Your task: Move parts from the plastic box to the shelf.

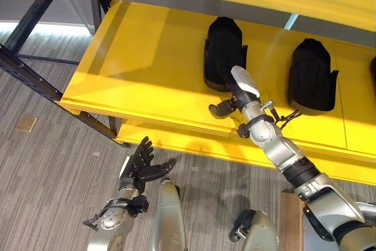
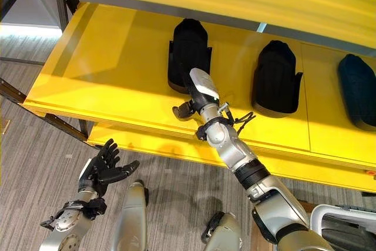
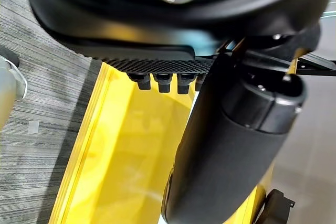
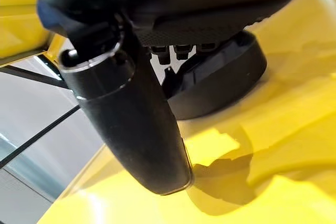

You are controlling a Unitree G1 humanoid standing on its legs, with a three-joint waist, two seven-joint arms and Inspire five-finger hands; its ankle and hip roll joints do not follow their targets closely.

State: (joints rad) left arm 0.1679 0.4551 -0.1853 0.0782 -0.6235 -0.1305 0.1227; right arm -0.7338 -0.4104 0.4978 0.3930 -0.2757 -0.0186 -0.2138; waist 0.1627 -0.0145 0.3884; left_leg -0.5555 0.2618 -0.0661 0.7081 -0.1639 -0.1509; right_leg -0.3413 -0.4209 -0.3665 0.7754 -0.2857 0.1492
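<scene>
- Right hand [image 1: 235, 89] was on the yellow shelf [image 1: 147, 74], fingers at the left black part's [image 1: 222, 45] near end; grip unclear.
- Second black part [image 1: 310, 74] lay alongside.
- Left hand [image 1: 141, 166] hung open, low above the carpet [image 1: 47, 163].

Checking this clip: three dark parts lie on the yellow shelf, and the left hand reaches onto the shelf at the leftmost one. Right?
Not quite: the right hand reaches to the leftmost part on the yellow shelf; the left hand hangs open below it. The right eye view shows this.
</scene>
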